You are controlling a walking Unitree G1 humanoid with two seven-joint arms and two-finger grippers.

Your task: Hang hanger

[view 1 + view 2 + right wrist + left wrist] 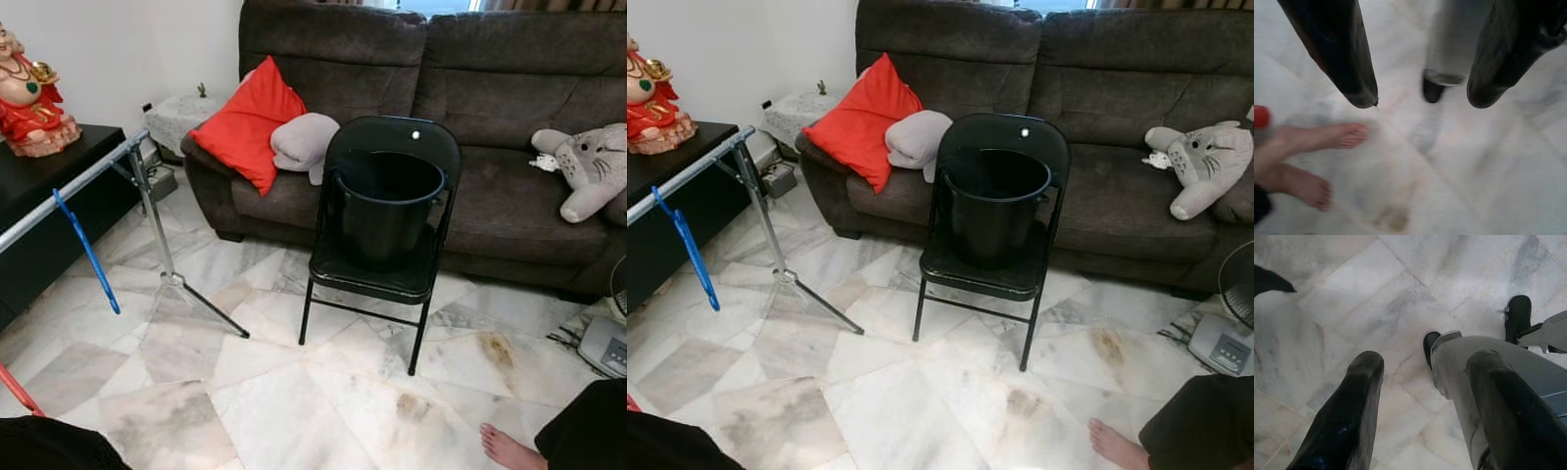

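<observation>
- My left gripper (1420, 411) hangs down by my side, pointing at the marble floor (323, 401). Its two black fingers are spread apart with nothing between them.
- My right gripper (1420, 93) hangs down the same way. Its fingers are apart too, and it holds nothing.
- I think both arms hang low because I have not picked up a hanger yet.
- One blue hanger (86, 250) already hangs from the silver rail (73, 186). The rail is there to hold hangers up off the floor.
- The rail stands on one thin stand (162, 245) with legs spread out on the floor, so it does not tip.
- One black bucket (387, 206) sits in the middle of the seat of one black folding chair (392, 147). I guess the chair lifts the bucket up so I can reach in. I cannot see what is inside it.
- At the bottom left corner of my view is a bit of something red (20, 392). It may be another hanger, but I cannot tell.
- On the brown sofa (509, 88) I count one red cushion (245, 122), one grey pillow (302, 142) and one grey soft toy (593, 166).
- One red and gold statue (29, 98) sits on the edge of a black cabinet (49, 201).
- A person stands near me. I count two bare feet (1308, 161) on the floor.
</observation>
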